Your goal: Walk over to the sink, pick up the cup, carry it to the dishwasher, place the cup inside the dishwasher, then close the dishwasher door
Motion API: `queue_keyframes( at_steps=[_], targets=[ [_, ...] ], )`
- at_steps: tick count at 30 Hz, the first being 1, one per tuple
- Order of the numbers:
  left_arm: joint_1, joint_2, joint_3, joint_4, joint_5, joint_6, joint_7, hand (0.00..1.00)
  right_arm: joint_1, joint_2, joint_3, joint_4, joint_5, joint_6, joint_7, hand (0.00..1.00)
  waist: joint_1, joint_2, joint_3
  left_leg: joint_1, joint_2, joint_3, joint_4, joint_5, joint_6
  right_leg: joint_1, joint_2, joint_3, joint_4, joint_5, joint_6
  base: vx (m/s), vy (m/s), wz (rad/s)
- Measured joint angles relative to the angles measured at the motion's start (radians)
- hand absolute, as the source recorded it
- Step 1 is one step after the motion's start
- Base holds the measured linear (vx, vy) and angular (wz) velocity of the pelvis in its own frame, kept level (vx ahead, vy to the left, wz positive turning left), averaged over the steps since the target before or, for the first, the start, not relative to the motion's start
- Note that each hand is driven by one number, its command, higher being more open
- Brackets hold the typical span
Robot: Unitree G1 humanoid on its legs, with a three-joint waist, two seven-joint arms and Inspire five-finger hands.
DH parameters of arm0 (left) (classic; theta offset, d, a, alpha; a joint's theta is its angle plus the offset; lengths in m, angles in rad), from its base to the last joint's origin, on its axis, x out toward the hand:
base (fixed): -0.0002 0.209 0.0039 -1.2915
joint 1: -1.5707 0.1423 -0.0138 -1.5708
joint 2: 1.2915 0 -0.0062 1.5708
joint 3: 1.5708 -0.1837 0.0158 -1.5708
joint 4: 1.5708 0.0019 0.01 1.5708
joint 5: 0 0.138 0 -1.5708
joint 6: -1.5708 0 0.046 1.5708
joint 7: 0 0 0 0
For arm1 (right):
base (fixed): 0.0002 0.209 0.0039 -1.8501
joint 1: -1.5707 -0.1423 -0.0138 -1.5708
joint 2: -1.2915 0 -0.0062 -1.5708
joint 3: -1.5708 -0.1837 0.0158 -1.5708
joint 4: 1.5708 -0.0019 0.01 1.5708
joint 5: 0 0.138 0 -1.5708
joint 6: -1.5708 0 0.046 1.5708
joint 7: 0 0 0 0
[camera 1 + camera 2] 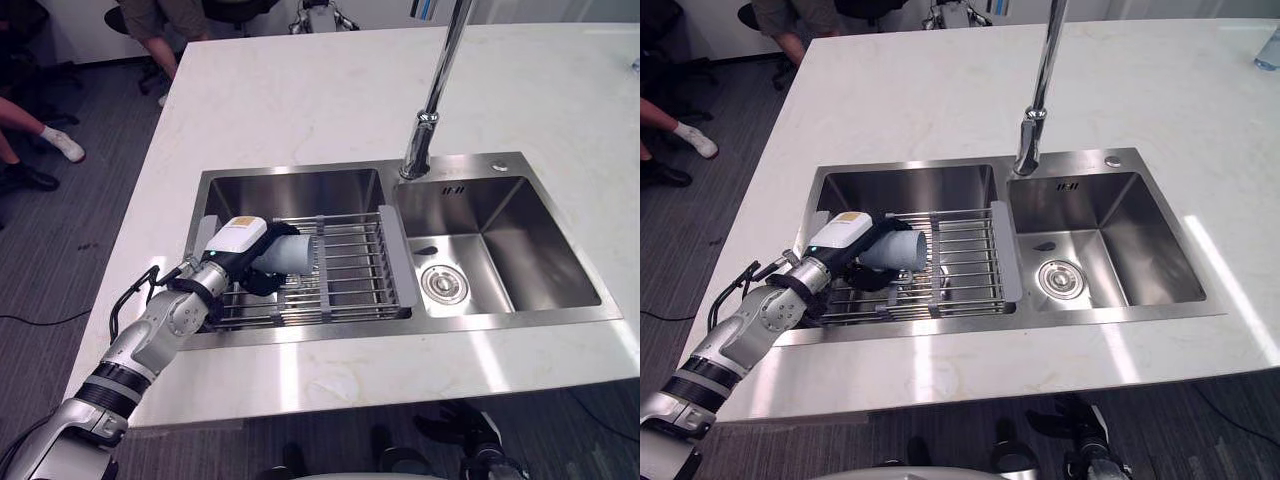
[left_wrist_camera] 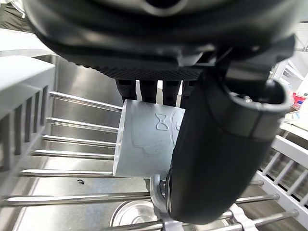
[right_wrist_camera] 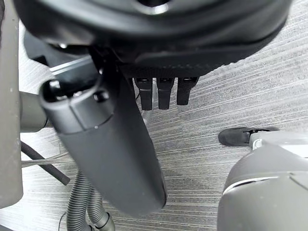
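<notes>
A pale grey-blue cup (image 1: pixel 298 253) (image 1: pixel 902 248) lies on its side on the wire rack (image 1: pixel 350 270) across the left basin of the steel sink (image 1: pixel 290 195). My left hand (image 1: pixel 235 255) reaches in from the counter's left edge and is just starting to close around the cup. In the left wrist view the fingers (image 2: pixel 149 89) curl over the far side of the cup (image 2: pixel 144 144) and the thumb (image 2: pixel 216 159) is at its near side. My right hand (image 3: pixel 110 159) hangs over the grey floor with relaxed fingers, holding nothing.
A tall chrome faucet (image 1: pixel 432 100) stands between the basins. The right basin (image 1: pixel 500 250) holds only its drain. White counter (image 1: pixel 330 90) surrounds the sink. People's legs show at the far left (image 1: pixel 40 135) and beyond the counter (image 1: pixel 160 30).
</notes>
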Motion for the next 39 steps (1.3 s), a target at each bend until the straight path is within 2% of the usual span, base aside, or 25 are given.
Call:
queue_keyframes(
  at_steps=[5, 11, 16, 18, 21, 26, 29, 32, 35, 36, 38, 39],
  targets=[
    [0.020, -0.071, 0.013, -0.021, -0.045, 0.012, 0.000, 0.30, 0.002, 0.009, -0.002, -0.001, 0.000, 0.000, -0.002, 0.90, 0.000, 0.000, 0.000, 0.007, -0.002, 0.001, 0.001, 0.000, 0.000, 0.006, -0.003, 0.002, 0.001, 0.003, 0.002, -0.02, 0.001, -0.01],
    [0.161, -0.187, 0.107, -0.184, -0.151, 0.019, 0.018, 0.30, 0.005, 0.021, -0.004, -0.003, 0.001, 0.000, -0.006, 0.90, 0.008, 0.000, 0.000, 0.022, 0.001, 0.001, 0.001, 0.000, 0.001, 0.020, -0.004, 0.003, 0.005, 0.002, 0.002, -0.04, -0.006, 0.00],
    [0.271, -0.359, 0.201, -0.358, -0.280, 0.018, 0.084, 0.30, 0.003, 0.047, -0.040, -0.004, 0.002, 0.001, -0.012, 0.90, 0.037, 0.000, 0.000, 0.027, 0.003, 0.001, 0.001, 0.000, 0.000, 0.020, -0.004, 0.010, 0.017, -0.002, 0.001, -0.02, -0.005, 0.00],
    [0.326, -0.440, 0.239, -0.426, -0.406, 0.007, 0.122, 0.30, -0.002, 0.048, -0.041, -0.004, 0.004, 0.002, -0.017, 0.90, 0.043, 0.000, -0.001, 0.028, 0.004, 0.001, 0.001, 0.000, 0.000, 0.020, -0.003, 0.011, 0.018, -0.003, 0.001, 0.00, 0.000, 0.00],
    [0.375, -0.502, 0.274, -0.466, -0.531, 0.001, 0.138, 0.30, -0.003, 0.054, -0.042, -0.004, 0.011, 0.002, -0.027, 0.90, 0.053, -0.001, -0.003, 0.031, 0.007, 0.004, 0.002, -0.001, -0.001, 0.022, 0.000, 0.013, 0.019, -0.003, 0.000, 0.00, 0.000, 0.00],
    [0.448, -0.557, 0.278, -0.504, -0.649, -0.003, 0.160, 0.30, 0.000, 0.067, -0.042, -0.004, 0.022, 0.006, -0.035, 0.90, 0.067, -0.002, -0.006, 0.033, 0.009, 0.006, 0.009, -0.007, -0.001, 0.021, 0.002, 0.017, 0.031, -0.010, 0.000, 0.00, 0.000, -0.02],
    [0.517, -0.588, 0.272, -0.556, -0.686, -0.003, 0.160, 0.30, -0.001, 0.078, -0.041, -0.019, 0.022, 0.006, -0.039, 0.90, 0.087, -0.003, -0.006, 0.025, 0.016, 0.038, 0.072, -0.048, -0.002, 0.017, 0.006, 0.053, 0.044, -0.012, 0.001, -0.01, 0.017, -0.28],
    [0.523, -0.598, 0.263, -0.581, -0.706, -0.006, 0.159, 0.30, -0.009, 0.080, -0.040, -0.022, 0.022, 0.005, -0.049, 0.90, 0.091, -0.005, -0.008, -0.013, 0.028, 0.054, 0.149, -0.086, 0.002, -0.007, 0.008, 0.074, 0.064, -0.012, 0.001, -0.05, 0.027, -0.26],
    [0.518, -0.597, 0.252, -0.594, -0.726, -0.023, 0.158, 0.30, -0.038, 0.082, -0.039, -0.022, 0.022, 0.006, -0.069, 0.90, 0.093, -0.014, -0.004, -0.076, 0.039, 0.077, 0.233, -0.117, 0.010, -0.078, 0.007, 0.101, 0.128, -0.012, 0.003, -0.11, 0.042, -0.28],
    [0.515, -0.598, 0.243, -0.593, -0.729, -0.023, 0.157, 0.30, -0.047, 0.083, -0.039, -0.025, 0.022, 0.006, -0.077, 0.90, 0.092, -0.019, 0.000, -0.103, 0.045, 0.078, 0.273, -0.129, 0.018, -0.113, 0.003, 0.095, 0.176, -0.013, 0.006, -0.17, 0.044, -0.17],
    [0.509, -0.598, 0.221, -0.593, -0.732, -0.022, 0.156, 0.30, -0.048, 0.083, -0.039, -0.036, 0.022, 0.006, -0.086, 0.90, 0.094, -0.030, 0.007, -0.116, 0.048, 0.075, 0.285, -0.128, 0.035, -0.136, 0.000, 0.089, 0.211, -0.005, 0.040, -0.18, 0.027, -0.02],
    [0.505, -0.604, 0.214, -0.594, -0.732, -0.025, 0.154, 0.30, -0.048, 0.087, -0.038, -0.050, 0.022, 0.008, -0.092, 0.90, 0.094, -0.038, 0.016, -0.124, 0.048, 0.075, 0.294, -0.126, 0.050, -0.146, -0.018, 0.084, 0.317, -0.081, 0.040, -0.19, -0.001, 0.30]
  ],
)
